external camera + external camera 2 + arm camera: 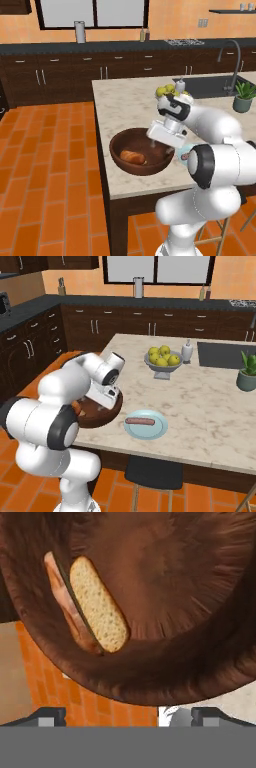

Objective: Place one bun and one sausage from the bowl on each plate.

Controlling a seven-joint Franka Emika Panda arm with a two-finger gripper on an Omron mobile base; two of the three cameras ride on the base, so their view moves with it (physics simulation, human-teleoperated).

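The bun (97,604) lies against the wall of the brown bowl (165,677). 1 sausage (141,420) already rests on the plate (157,432), so fetching the bun looks like the step in hand. Next: descend over it and close. The gripper (127,716) hovers above, spread wide, empty.

Even, bright, soft rendered light

Glossy white rounded arm (220,125) segments, dark joint bands, boxy white hand, small dark fingertips (50,716)
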